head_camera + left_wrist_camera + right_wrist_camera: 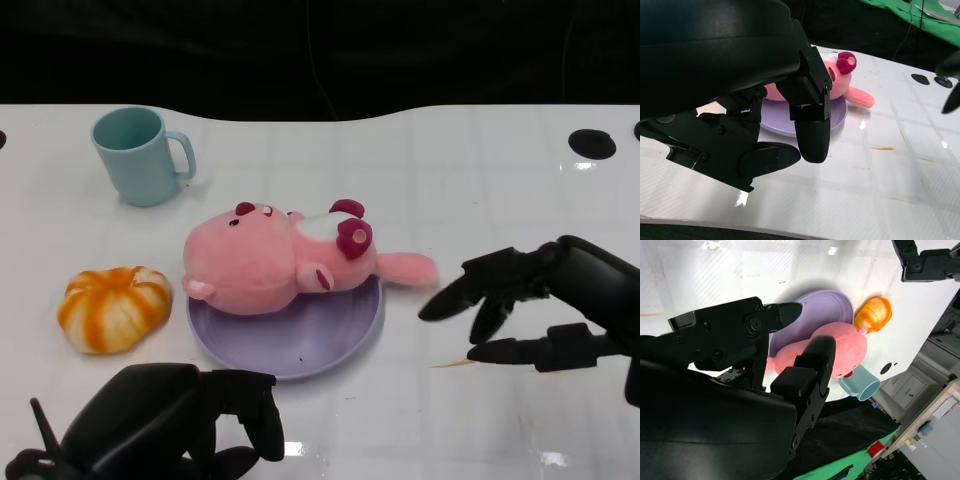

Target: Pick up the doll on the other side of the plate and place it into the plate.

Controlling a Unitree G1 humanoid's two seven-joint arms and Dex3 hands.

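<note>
A pink plush doll (275,260) lies on its side across the far rim of the lilac plate (300,345), with one limb (410,268) sticking out over the table to the right. The left wrist view shows the doll (840,75) on the plate (837,117), and so does the right wrist view, with doll (840,347) and plate (820,307). My right hand (545,300) hovers just right of the plate, fingers spread, holding nothing and a short gap from the doll's limb. My left hand (170,420) sits low at the near edge, in front of the plate, empty with fingers closed.
A light blue mug (140,155) stands at the back left. An orange-and-white pumpkin toy (112,308) lies left of the plate. Black round marks (592,143) sit at the far right of the white table. A small brown streak (452,364) lies near my right hand.
</note>
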